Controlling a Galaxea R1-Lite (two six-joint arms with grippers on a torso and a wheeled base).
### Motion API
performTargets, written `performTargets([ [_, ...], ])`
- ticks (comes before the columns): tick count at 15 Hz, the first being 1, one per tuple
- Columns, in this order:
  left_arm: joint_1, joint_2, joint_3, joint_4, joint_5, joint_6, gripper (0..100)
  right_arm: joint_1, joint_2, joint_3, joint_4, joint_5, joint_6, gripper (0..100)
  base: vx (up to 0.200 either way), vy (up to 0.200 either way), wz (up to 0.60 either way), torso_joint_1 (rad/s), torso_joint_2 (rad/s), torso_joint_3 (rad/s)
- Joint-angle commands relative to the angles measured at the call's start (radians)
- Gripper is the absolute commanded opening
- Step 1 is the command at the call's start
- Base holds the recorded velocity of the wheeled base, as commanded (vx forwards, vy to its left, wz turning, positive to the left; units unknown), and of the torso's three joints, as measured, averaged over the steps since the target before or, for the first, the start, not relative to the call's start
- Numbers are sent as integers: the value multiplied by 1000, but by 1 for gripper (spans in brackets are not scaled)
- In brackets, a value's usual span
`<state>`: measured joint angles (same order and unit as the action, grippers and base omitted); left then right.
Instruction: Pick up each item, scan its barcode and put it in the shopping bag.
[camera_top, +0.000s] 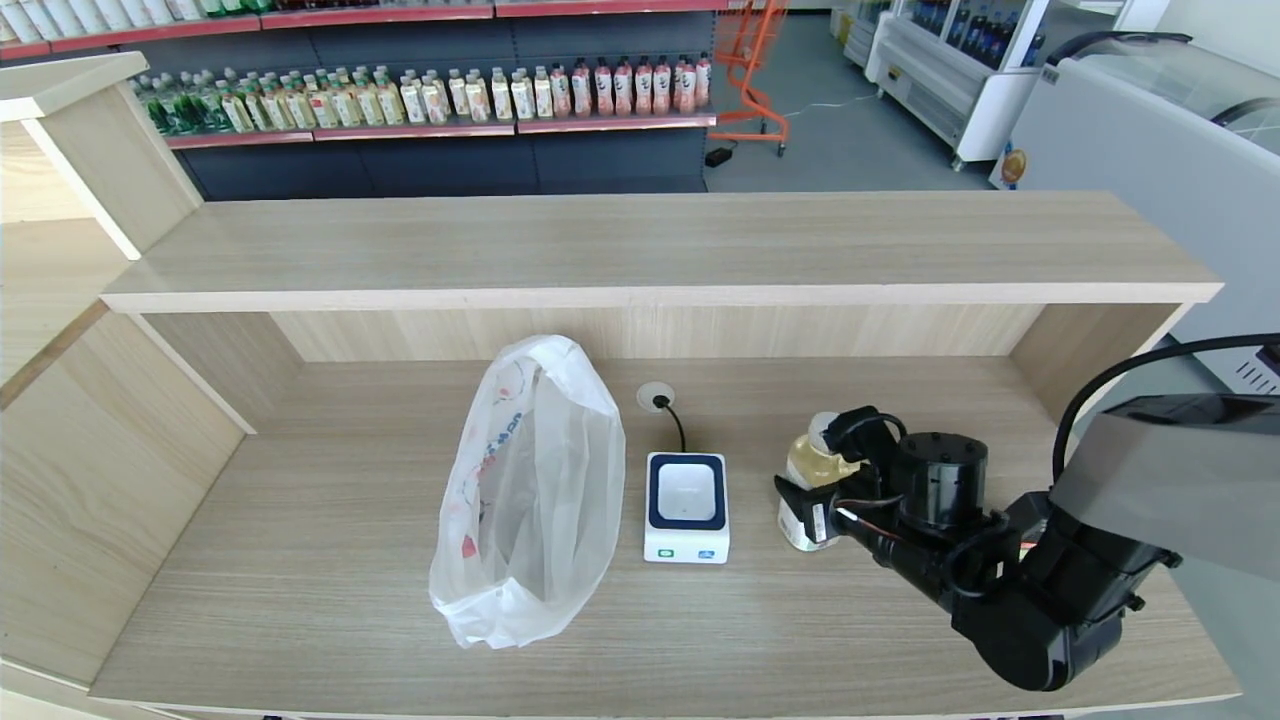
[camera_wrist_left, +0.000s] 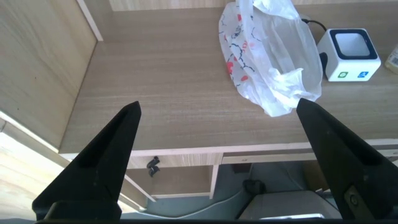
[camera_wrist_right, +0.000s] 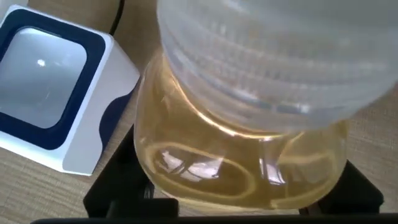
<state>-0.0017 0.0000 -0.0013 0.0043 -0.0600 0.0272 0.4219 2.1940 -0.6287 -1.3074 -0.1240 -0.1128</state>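
Bottle (camera_top: 808, 460) is clamped in my right gripper (camera_top: 816, 472) beside the scanner (camera_top: 686, 505), seemingly unscanned; bag (camera_top: 530, 490) looks empty, left gripper (camera_wrist_left: 217, 107) gapes idle.

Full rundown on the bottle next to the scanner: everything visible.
The bottle is clear plastic, holds pale yellow liquid, and has a whitish ribbed cap and a white label low on its body. It is about upright at the wooden counter, just right of the scanner and apart from it. The right gripper clasps its lower body, one dark finger on each side. Whether its base is off the counter cannot be told.
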Motion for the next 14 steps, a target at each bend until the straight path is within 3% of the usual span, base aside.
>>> performTargets([
  [1, 0, 0, 1, 0, 0, 0, 100, 0, -7, -12, 2, -3, -4, 0, 0, 0, 0, 0, 0, 0],
  [4, 0, 0, 0, 0, 0, 0, 100, 3, -77, 38, 20, 9, -7, 0, 0, 0, 0, 0, 0, 0],
  [6, 0, 0, 0, 0, 0, 0, 100, -40, -125, 73, 28, 40, -4, 0, 0, 0, 0, 0, 0, 0],
  [8, 0, 0, 1, 0, 0, 0, 100, -92, -252, 64, 160, 110, -4, 0, 0, 0, 0, 0, 0, 0],
  [12, 0, 0, 0, 0, 0, 0, 100, -167, -652, -9, 619, 629, 119, 0, 0, 0, 0, 0, 0, 0],
  [14, 0, 0, 0, 0, 0, 0, 100, -212, -688, -3, 657, 856, 122, 0, 0, 0, 0, 0, 0, 0],
])
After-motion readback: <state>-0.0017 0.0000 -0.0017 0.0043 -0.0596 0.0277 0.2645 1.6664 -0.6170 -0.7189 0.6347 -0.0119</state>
